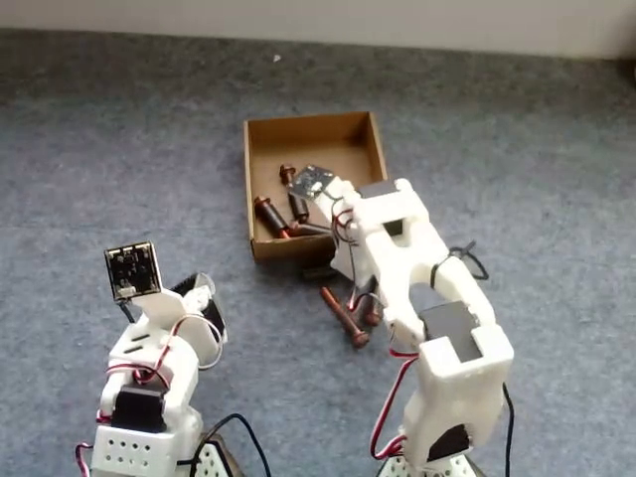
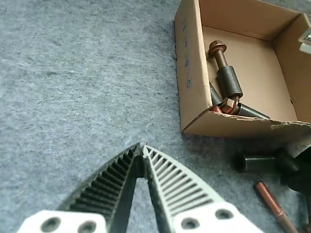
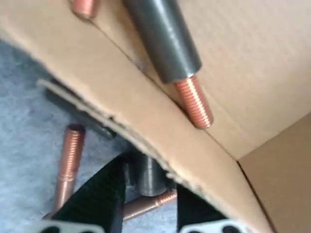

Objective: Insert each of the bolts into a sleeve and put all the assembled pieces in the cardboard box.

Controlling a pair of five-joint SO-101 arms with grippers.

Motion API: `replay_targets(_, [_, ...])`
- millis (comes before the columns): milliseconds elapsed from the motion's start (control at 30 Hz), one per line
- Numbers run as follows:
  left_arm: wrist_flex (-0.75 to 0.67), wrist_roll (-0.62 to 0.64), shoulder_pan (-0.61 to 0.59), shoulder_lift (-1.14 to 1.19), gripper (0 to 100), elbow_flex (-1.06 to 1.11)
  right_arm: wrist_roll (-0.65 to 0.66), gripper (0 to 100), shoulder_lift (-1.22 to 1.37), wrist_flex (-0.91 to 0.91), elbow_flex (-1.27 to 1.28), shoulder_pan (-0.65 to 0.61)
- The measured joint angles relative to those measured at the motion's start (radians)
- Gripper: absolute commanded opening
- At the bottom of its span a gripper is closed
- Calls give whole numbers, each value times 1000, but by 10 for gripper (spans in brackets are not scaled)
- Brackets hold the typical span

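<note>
1. The loose bolts (image 1: 343, 313) lie on the carpet (image 1: 119, 149) just outside the near wall of the cardboard box (image 1: 260, 179), with a bare sleeve (image 2: 257, 162) beside them. Assembled pieces (image 2: 226, 73) rest inside the box.
2. These look like small, stiff metal parts, heavy for their size. The smooth sleeves probably slip and roll, so grip across the middle. The bolts' threads should hold better, so take them mid-shank.
3. The left gripper (image 2: 141, 148) is closed on nothing, at the carpet's near left. The right gripper (image 3: 148, 170) hangs at the box's near wall over a second sleeve (image 3: 151, 183). I cannot tell whether it grips that sleeve.
4. The grey, felt-like carpet should damp rolling. A pale wall (image 1: 318, 18) borders its far edge.

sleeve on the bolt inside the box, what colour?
The sleeve is dark grey, almost black, over a copper-coloured bolt. Shows best in the right wrist view.
</note>
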Motion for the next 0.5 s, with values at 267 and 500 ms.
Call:
replay_targets(267, [0,0,0,0,6,0,-69,5,-275,51,100,-31])
replay_targets(500, [0,-9,0,0,6,0,-198,5,-635,57,344,-31])
